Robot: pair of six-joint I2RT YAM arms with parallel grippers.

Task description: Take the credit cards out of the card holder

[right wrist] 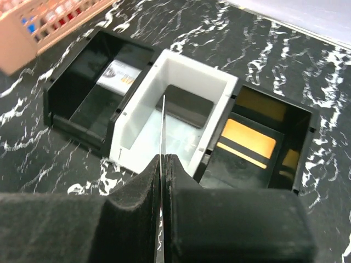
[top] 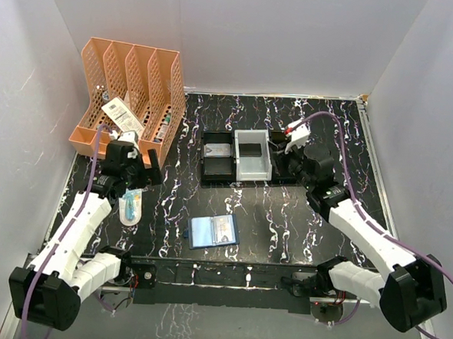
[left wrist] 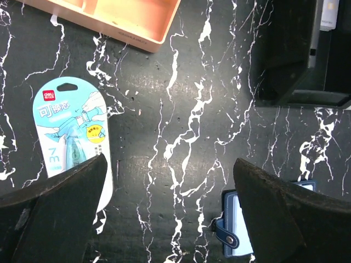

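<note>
1. Lying open and flat on the black marbled surface (top: 301,212), the card holder (top: 213,232) is seen as a small navy bifold. Its paler blue inner faces are turned upward, and a navy strap with a round snap is shown at its edge in the left wrist view.
2. It is placed on the arm-base side of the white tray (top: 254,171), a little to the left of it and well apart from it.
3. Its long axis is laid roughly parallel to the white tray's near wall, with the right end turned slightly toward that tray.
4. A credit card (right wrist: 162,126) is pinched upright in the right claw (right wrist: 163,160), whose fingers are pressed together on it. Only its thin edge is presented to the wrist camera, so its colour cannot be told. Its length is pointed from the claw out over the white tray's interior.
5. A dark card (right wrist: 186,104) is laid flat inside the white tray. A pale-printed card (right wrist: 118,74) is laid in the left black tray (top: 217,170), touching the white tray's left side. An orange card (right wrist: 248,140) is laid in the right black tray (right wrist: 277,102), on the white tray's right side.
6. The left claw (left wrist: 170,164) is spread as wide as it goes, with nothing held. It is hung over bare surface, well to the left of the white tray.
</note>
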